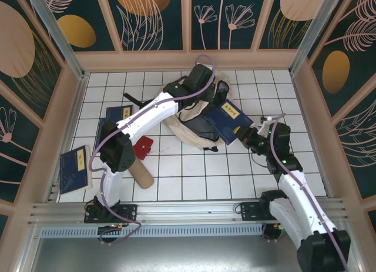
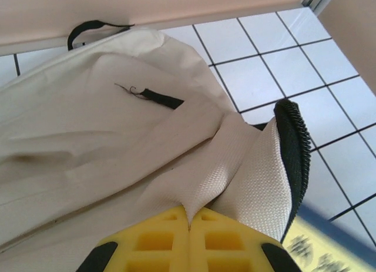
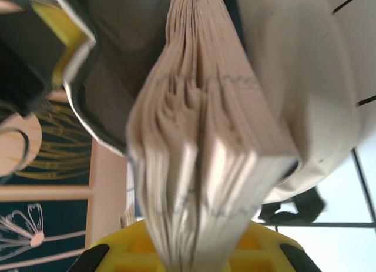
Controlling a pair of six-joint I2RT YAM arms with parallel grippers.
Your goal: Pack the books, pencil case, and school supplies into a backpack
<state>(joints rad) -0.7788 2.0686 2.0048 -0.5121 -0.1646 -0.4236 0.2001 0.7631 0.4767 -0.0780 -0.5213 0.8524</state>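
Observation:
The beige backpack [image 1: 187, 116] lies at the middle back of the table, its opening facing right. My left gripper [image 1: 211, 89] is shut on a fold of the backpack's cream fabric [image 2: 194, 190] beside the dark zipper edge [image 2: 297, 144]. A navy book [image 1: 225, 119] with a yellow label is tilted at the backpack's mouth, and my right gripper [image 1: 247, 133] is shut on it. In the right wrist view the book's fanned pages [image 3: 205, 160] rise from the gripper [image 3: 194, 257] toward the backpack's dark inside [image 3: 126, 60]. The red square [image 1: 144, 147] and the tan pencil case [image 1: 140, 173] lie by the left arm.
A second navy book [image 1: 75, 166] lies at the front left, and another one [image 1: 117, 115] sits partly under the left arm. Wooden walls [image 1: 188, 59] close in the white tiled table [image 1: 194, 178]. A black strap [image 1: 132, 98] trails left of the backpack.

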